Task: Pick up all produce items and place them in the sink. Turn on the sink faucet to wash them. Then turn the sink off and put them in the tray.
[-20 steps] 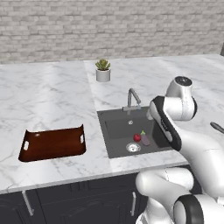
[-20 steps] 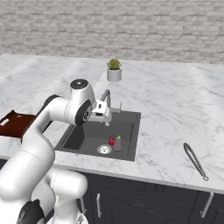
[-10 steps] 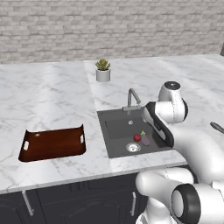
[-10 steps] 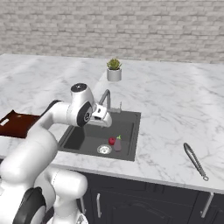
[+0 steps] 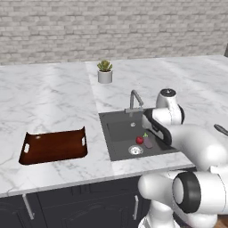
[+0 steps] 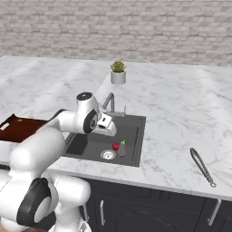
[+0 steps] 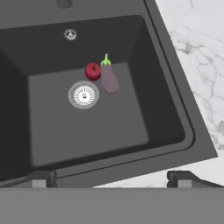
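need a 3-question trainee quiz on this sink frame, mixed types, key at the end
1. True or false: the red fruit and the purple vegetable lie on the counter beside the sink.
2. Which thing lies nearest the red fruit? A) the drain B) the tray C) the potted plant
3. Fill in: the gripper hangs above the sink with its jaws ____ and nothing between them.

Key:
1. False. Both lie on the sink floor, close together.
2. A. The drain is right beside the fruit; the tray is on the counter to the sink's left and the plant stands behind the faucet.
3. Open.
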